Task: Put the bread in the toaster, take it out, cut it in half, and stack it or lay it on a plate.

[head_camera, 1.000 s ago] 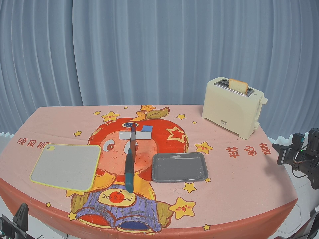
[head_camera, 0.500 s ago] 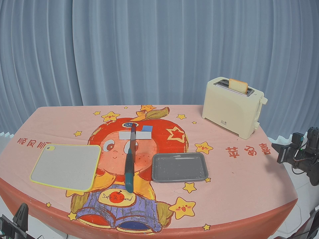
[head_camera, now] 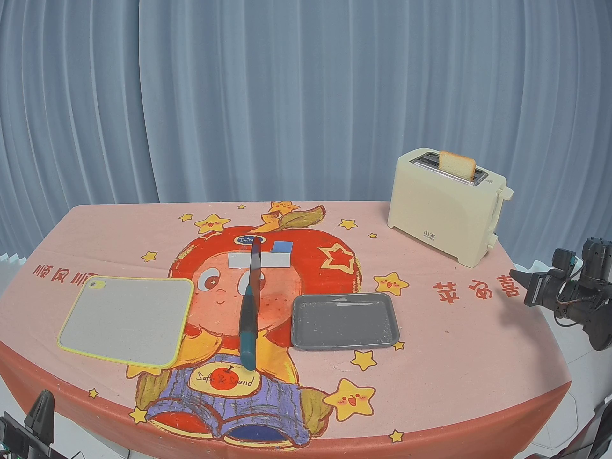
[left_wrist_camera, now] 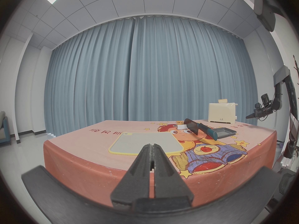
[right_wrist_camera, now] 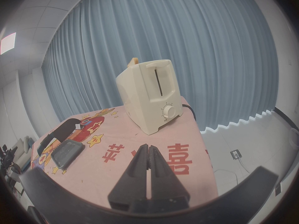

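We see the bread slice (head_camera: pixel 457 164) standing upright in the toaster (head_camera: pixel 440 218) at the table's far right, its top poking out of the slot. From that we judge the toasting step not yet begun, with the lever press next. Our right gripper (right_wrist_camera: pixel 149 150) hangs off the table's right edge, apart from the toaster and pointed at its dial side, fingers pressed together on nothing. Our left gripper (left_wrist_camera: pixel 152 148) sits low off the front left corner, likewise clenched and holding nothing. The cutting board (head_camera: pixel 126 320) lies at the left, and the knife (head_camera: pixel 248 313) rests untouched between it and the grey tray (head_camera: pixel 344 321), blade propped on a white block (head_camera: pixel 271 260). Toasting, taking out, halving and plating all remain.
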You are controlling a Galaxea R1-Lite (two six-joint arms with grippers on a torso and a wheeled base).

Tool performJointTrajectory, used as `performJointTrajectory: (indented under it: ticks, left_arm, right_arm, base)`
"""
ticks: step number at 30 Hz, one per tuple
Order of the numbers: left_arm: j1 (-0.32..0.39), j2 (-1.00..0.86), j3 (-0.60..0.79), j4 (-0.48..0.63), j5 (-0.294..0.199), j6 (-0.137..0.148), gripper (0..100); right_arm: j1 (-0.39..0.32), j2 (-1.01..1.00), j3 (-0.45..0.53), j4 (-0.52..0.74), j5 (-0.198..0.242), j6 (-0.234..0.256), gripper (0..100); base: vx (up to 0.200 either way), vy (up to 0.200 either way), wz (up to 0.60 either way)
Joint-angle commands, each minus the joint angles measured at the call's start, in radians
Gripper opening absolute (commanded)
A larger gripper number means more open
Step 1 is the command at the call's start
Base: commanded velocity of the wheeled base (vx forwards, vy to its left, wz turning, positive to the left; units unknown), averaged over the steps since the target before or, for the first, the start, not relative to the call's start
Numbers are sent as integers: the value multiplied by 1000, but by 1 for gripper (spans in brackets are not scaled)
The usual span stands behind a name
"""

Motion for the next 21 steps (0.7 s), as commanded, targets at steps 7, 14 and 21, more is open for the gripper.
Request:
performJointTrajectory:
  ticks: [7, 14, 21]
  left_arm:
    - [0, -16, 18, 0, 0, 0, 0]
    - [0, -16, 18, 0, 0, 0, 0]
    - [0, -16, 18, 0, 0, 0, 0]
  right_arm:
    - [14, 108, -101, 0, -11, 3, 0]
    - [17, 140, -151, 15, -43, 23, 0]
    - [25, 184, -186, 15, -61, 47, 0]
  base:
    - [0, 0, 0]
    - [0, 0, 0]
    - [0, 0, 0]
